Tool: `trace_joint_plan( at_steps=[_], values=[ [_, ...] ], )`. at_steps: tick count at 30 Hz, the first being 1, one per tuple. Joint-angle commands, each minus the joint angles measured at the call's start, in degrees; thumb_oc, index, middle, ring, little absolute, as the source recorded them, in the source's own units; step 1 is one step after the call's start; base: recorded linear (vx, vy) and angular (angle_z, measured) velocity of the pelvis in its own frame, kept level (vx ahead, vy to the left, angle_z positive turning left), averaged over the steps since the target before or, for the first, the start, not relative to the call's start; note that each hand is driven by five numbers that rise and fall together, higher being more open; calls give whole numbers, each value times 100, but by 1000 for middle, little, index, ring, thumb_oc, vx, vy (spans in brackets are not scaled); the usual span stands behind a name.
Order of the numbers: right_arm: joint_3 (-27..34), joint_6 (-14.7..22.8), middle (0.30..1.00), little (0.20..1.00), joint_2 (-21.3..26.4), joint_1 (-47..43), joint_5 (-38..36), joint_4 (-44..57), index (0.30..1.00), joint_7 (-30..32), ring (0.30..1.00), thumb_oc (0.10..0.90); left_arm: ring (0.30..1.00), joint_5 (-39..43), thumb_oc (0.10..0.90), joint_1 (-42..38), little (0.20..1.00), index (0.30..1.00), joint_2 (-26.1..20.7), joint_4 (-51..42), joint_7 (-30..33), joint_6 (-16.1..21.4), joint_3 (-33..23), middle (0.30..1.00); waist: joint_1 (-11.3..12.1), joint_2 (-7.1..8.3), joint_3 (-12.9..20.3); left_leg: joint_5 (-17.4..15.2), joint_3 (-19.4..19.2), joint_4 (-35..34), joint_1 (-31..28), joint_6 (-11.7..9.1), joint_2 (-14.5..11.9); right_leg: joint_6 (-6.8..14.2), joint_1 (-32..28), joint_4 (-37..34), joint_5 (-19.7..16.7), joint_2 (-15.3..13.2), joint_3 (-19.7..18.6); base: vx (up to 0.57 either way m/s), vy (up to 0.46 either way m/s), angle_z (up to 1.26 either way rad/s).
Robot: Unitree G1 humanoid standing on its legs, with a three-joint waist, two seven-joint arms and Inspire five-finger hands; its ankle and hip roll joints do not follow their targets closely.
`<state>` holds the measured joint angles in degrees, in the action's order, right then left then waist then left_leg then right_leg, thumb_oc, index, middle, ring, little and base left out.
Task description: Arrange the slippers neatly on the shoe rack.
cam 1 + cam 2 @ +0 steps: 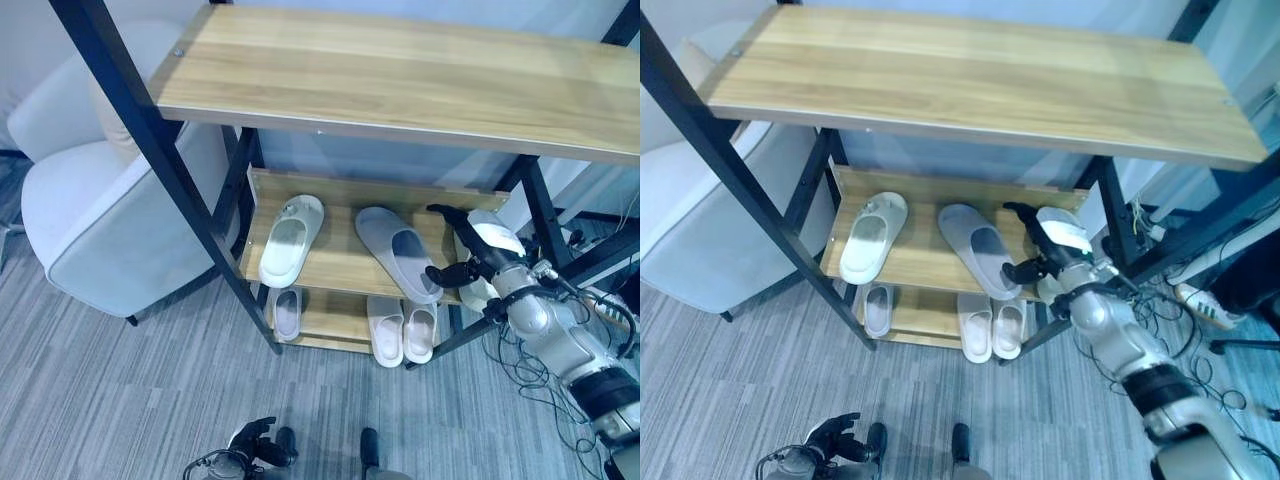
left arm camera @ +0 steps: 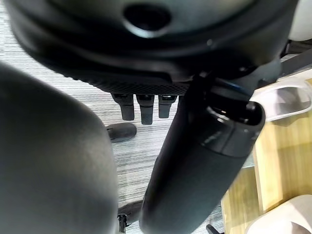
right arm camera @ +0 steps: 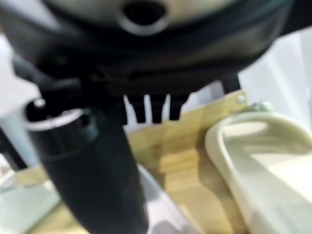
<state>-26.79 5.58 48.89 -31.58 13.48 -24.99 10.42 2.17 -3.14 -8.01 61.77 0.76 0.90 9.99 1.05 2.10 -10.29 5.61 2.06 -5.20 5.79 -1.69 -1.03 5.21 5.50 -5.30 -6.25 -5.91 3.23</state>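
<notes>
A black-framed shoe rack with wooden shelves is standing on a grey striped carpet, with a pale upholstered chair sitting just beside its left side. On the middle shelf a white slipper is lying toward the left with its toe pointing to the back, and a grey slipper is lying at an angle near the middle, its heel toward the front edge. The right hand is reaching in over the right end of that shelf, its white-covered back on top, beside a cream slipper that is resting on the wood; in the right wrist view the fingers are pointing out fairly straight over the shelf, with the cream slipper lying apart from them to one side, so they are holding nothing. On the bottom shelf a small pale slipper is sitting at the left and a white pair is sitting side by side at the right, heels toward the front. The left hand is hanging low near the carpet, well apart from the rack, its fingers hanging loose and empty in the left wrist view.
</notes>
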Motion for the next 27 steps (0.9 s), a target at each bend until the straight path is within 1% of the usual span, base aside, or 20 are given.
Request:
trace_joint_plan(
  at_steps=[1, 3, 6, 7, 8, 9, 12, 14, 16, 17, 18, 19, 20, 21, 22, 23, 24, 25, 26, 27],
  values=[
    [118, 244, 900, 900, 109, -967, 97, 115, 900, 550, 900, 800, 900, 118, 800, -97, 900, 900, -8, 133, 67, 57, 182, 900, 221, 109, 145, -396, 84, 20, 26, -5, -14, 19, 6, 30, -282, 4, -12, -8, 3, 7],
    [-9, 219, 900, 900, 42, -1181, 79, -116, 900, 596, 900, 800, 900, 159, 800, -121, 900, 900, 2, 98, 79, 59, 177, 900, 256, 118, 107, -378, 108, 20, 74, -6, -15, 13, 39, 30, -280, 8, -2, -7, 4, 8],
    [-125, 136, 900, 900, -190, -1606, -8, -573, 900, 716, 900, 800, 900, 230, 800, -171, 900, 900, -21, 35, 120, 68, 171, 900, 350, 122, 28, -352, 170, 20, 161, -4, -6, 6, 99, 30, -283, 18, 23, -22, 5, 7],
    [-137, 139, 900, 900, -195, -1623, -11, -586, 900, 719, 900, 800, 900, 230, 800, -174, 900, 900, -19, 36, 120, 68, 165, 900, 343, 121, 26, -351, 171, 20, 164, -4, -6, 6, 101, 30, -283, 18, 23, -9, 8, 8],
    [-271, 106, 822, 822, -302, -1870, -28, -885, 822, 757, 822, 748, 900, 246, 800, -211, 900, 900, -26, 53, 134, 72, 167, 900, 390, 121, -2, -339, 176, 20, 194, -4, -10, 4, 125, 30, -278, 22, 26, -3, 7, 11],
    [-384, 87, 300, 300, -350, -2042, -31, -1048, 300, 765, 300, 400, 900, 259, 800, -233, 900, 900, -35, 59, 140, 75, 147, 900, 410, 121, -22, -333, 183, 20, 202, -6, -13, 1, 129, 30, -278, 24, 30, 0, 0, 0],
    [-489, 24, 300, 300, -472, -2239, -68, -1324, 300, 778, 300, 400, 900, 315, 800, -267, 900, 900, -35, 86, 170, 79, 102, 900, 459, 128, -53, -324, 203, 20, 209, -11, -7, -4, 114, 30, -264, 38, 47, -13, 2, 9],
    [-388, 26, 300, 300, -518, -2062, -31, -1141, 300, 767, 300, 400, 900, 346, 800, -247, 900, 900, -36, 94, 191, 78, 63, 900, 477, 120, -44, -336, 223, 20, 184, -10, -5, -10, 85, 30, -246, 43, 53, -2, -2, 9],
    [-90, 50, 300, 300, -604, -1642, 20, -789, 300, 770, 300, 400, 900, 316, 800, -207, 900, 900, -23, 151, 205, 86, 44, 900, 459, 96, 12, -366, 215, 20, 135, -12, -7, -9, 50, 30, -232, 36, 60, 17, -2, 7],
    [575, 94, 300, 300, -753, -878, 112, 10, 300, 783, 300, 400, 900, 275, 800, -144, 900, 900, 26, 224, 219, 88, 2, 900, 408, 55, 103, -409, 188, 20, 51, -4, -10, 3, 22, 30, -231, 36, 31, 28, 0, 7],
    [756, 124, 300, 300, -800, -683, 126, 255, 300, 799, 300, 400, 900, 258, 800, -136, 900, 900, 55, 249, 221, 89, -16, 900, 368, 41, 125, -417, 168, 20, 31, -4, -10, 7, 25, 30, -235, 39, 15, 24, -1, 8],
    [783, 112, 300, 300, -797, -647, 132, 287, 300, 789, 300, 400, 900, 257, 800, -131, 900, 900, 49, 250, 221, 90, -5, 900, 379, 46, 130, -418, 167, 20, 29, -4, -10, 7, 24, 30, -234, 39, 14, 4, -10, 5],
    [1076, 157, 300, 300, -895, -313, 125, 733, 300, 762, 300, 400, 900, 235, 800, -109, 900, 900, 75, 269, 219, 89, -32, 900, 333, 31, 168, -438, 134, 20, -7, -4, -16, 13, 22, 30, -235, 40, -8, 3, -18, -9],
    [1236, 183, 300, 300, -954, -108, 116, 1018, 300, 715, 300, 400, 900, 224, 800, -84, 900, 900, 84, 285, 220, 97, -38, 900, 312, 25, 196, -450, 112, 20, -28, -4, -19, 16, 20, 30, -236, 43, -27, 3, -18, -15],
    [1259, 171, 300, 300, -954, -76, 120, 1049, 300, 704, 300, 400, 900, 223, 800, -78, 900, 900, 79, 285, 220, 98, -28, 900, 323, 29, 201, -451, 110, 20, -31, -4, -20, 16, 19, 30, -235, 44, -28, 10, -16, -13],
    [1533, 227, 300, 300, -1034, 319, 98, 1615, 300, 617, 300, 400, 900, 191, 800, -53, 900, 900, 99, 320, 217, 97, -61, 900, 253, 6, 251, -470, 76, 20, -70, 0, -27, 18, 9, 30, -229, 52, -53, 0, 0, 0],
    [1557, 215, 300, 300, -1034, 353, 101, 1647, 300, 605, 300, 400, 900, 191, 800, -46, 900, 900, 94, 319, 217, 97, -49, 900, 264, 9, 256, -472, 75, 20, -72, 0, -27, 17, 8, 30, -228, 52, -54, 0, 0, 0],
    [1789, 280, 300, 300, -1113, 696, 83, 2169, 300, 505, 300, 400, 900, 152, 800, -24, 900, 900, 100, 328, 200, 95, -78, 900, 185, -6, 300, -490, 44, 20, -108, 0, -37, 22, 0, 30, -227, 57, -86, 6, -26, -9],
    [1895, 299, 300, 300, -1188, 858, 49, 2405, 300, 437, 300, 400, 900, 139, 800, -26, 900, 900, 103, 344, 189, 98, -89, 900, 154, -14, 313, -493, 30, 20, -119, 0, -44, 25, -6, 30, -225, 60, -97, 6, -26, -14],
    [1914, 287, 300, 300, -1190, 885, 50, 2432, 300, 426, 300, 400, 900, 139, 800, -21, 900, 900, 98, 345, 188, 99, -80, 900, 163, -10, 317, -494, 29, 20, -122, 0, -44, 24, -8, 30, -224, 60, -98, 2, -12, -18]
  ],
)
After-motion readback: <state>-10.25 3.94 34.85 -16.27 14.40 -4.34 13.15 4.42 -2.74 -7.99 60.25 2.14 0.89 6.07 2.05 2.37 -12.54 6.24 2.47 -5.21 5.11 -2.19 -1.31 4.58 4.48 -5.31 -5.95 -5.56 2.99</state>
